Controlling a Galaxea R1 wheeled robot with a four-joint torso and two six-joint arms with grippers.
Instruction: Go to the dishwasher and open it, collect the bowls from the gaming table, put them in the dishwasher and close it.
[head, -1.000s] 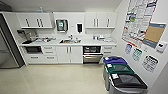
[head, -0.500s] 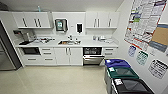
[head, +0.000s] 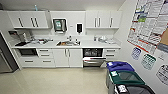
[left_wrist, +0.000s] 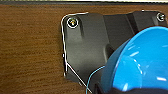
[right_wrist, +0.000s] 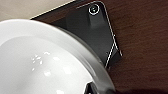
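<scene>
The dishwasher (head: 92, 56) stands under the counter right of the sink, its dark racked interior exposed and its steel door (head: 94, 61) folded down. A bright blue bowl (left_wrist: 140, 60) looms large in the left wrist view, with my left gripper (left_wrist: 130, 90) shut on its rim as a dark shape at the edge. A pale white bowl (right_wrist: 42, 60) sits just as close in the right wrist view, my right gripper (right_wrist: 94, 89) shut on its rim. The gaming table is out of view.
White cabinets (head: 62, 58) and a counter with a sink (head: 67, 43) run along the far wall. Recycling bins (head: 125, 77) with blue, green and dark lids stand at the right wall under posters (head: 147, 22). A steel fridge (head: 3, 60) is at the left. Pale floor (head: 55, 80) stretches ahead.
The whole head picture has shifted slightly as the camera moves toward the kitchen; the bins sit a little lower and nearer.
</scene>
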